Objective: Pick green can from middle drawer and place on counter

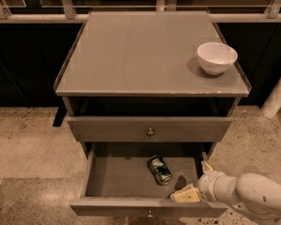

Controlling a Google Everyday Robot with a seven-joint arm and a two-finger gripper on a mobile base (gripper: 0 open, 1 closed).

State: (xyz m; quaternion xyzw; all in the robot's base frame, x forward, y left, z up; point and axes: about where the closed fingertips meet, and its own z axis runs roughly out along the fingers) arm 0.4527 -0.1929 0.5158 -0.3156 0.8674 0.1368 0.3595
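Green can point(159, 169) lies on its side in the middle drawer point(117, 177); the claw point(196, 182), seemingly spread and empty near it, could nudge it rolling away.

One white bowl point(217, 57) on counter point(131, 55); pincer point(189, 182) seemingly in middle drawer point(117, 177), right front.

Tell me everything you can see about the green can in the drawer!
The green can is small, shiny and metal-looking, green with dark marks and a silvery end. It lies on its side, slanted, on the floor of the open middle drawer, a bit right of centre. Only the drawer floor touches it. The gripper hovers just to its right, near the drawer's front right corner, fingers open, not touching it.
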